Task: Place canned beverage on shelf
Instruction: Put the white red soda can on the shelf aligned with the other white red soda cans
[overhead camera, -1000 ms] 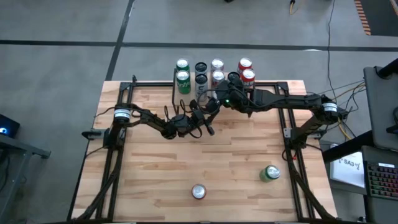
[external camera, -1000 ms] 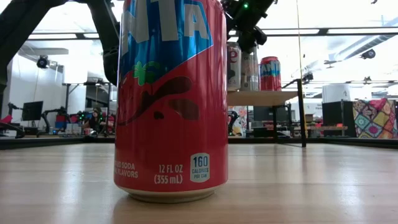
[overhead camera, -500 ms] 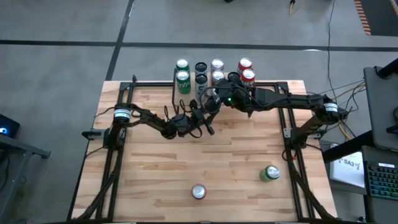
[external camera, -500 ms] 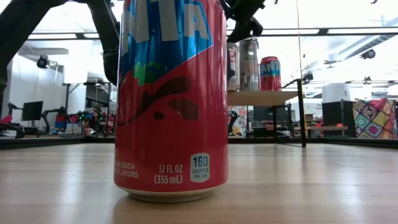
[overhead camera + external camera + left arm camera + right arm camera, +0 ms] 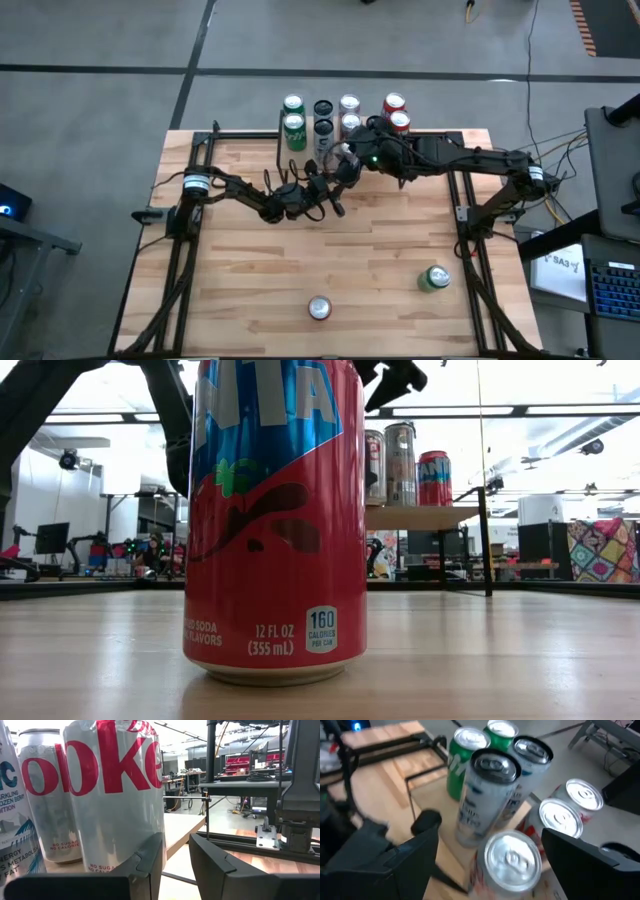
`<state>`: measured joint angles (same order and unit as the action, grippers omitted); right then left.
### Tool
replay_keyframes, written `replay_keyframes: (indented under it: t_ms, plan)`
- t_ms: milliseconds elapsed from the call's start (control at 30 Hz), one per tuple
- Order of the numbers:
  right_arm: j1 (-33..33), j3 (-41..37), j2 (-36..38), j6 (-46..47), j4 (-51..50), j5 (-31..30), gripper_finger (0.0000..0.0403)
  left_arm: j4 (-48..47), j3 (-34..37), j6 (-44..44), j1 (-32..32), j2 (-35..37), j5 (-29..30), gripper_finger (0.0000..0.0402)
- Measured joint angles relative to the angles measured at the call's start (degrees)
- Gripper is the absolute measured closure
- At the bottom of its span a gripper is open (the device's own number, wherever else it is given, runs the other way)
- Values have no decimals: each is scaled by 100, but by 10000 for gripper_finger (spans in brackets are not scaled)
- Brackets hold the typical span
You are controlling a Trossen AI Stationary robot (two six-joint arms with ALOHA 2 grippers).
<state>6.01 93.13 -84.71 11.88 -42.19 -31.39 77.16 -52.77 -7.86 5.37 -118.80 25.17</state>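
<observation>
Right gripper (image 5: 345, 152) hangs above the near row of cans on the shelf (image 5: 340, 140), fingers spread wide with nothing between them; the right wrist view looks down past both fingers (image 5: 407, 855) onto a silver-topped can (image 5: 512, 857) sitting directly below, not touching it. Left gripper (image 5: 338, 195) sits just in front of the shelf on the table side, fingers (image 5: 150, 860) nearly together with a narrow gap and nothing in it. Its wrist view shows a Diet Coke can (image 5: 115, 795) standing upright on the shelf board right ahead, a second Diet Coke can (image 5: 47, 795) behind it, and a pale sparkling-drink can (image 5: 10, 820) beside that.

Shelf stands at the far edge of the butcher-block table (image 5: 250, 260), centred between the arms. From above it carries two green cans (image 5: 294, 128) at its left end, two dark-topped cans (image 5: 323, 118) next, silver cans (image 5: 349, 105) in the middle, and two red cans (image 5: 396, 110) at its right end, all upright.

Well away from the shelf, on the table's near side, a red Fanta can (image 5: 319, 308) stands upright; it fills the low view (image 5: 275, 520), with the shelf (image 5: 420, 517) and its cans behind it. A green can (image 5: 434, 278) stands upright to the right of the Fanta can, also far from the shelf.
</observation>
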Motion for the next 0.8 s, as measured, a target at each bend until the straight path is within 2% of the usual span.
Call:
replay_keyframes:
  t_ms: [167, 267, 367, 433, 500, 700, 800]
  plan:
    - [-93, 308, 4, -72, -913, 177, 60, 22, 0, 2, 0, 0, 0, 320]
    - [-101, 385, 4, -437, -1439, 818, 68, 22, 0, 2, 0, 0, 0, 320]
    - [-103, 342, 4, -721, -1617, 1524, 92, 22, 0, 2, 4, 0, 12, 320]
    - [-103, 288, 4, -936, -1659, 1872, 119, 22, 0, 2, 4, 0, 49, 320]
    - [-102, 261, -19, -1009, -1609, 1925, 153, 22, 0, 1, 4, 0, 109, 320]
    - [20, 138, -187, -929, -1610, 1345, 279, 20, 0, 0, 7, 0, 138, 320]
    - [64, 57, -293, -982, -1574, 1337, 348, 18, 0, 0, 7, 0, 140, 320]
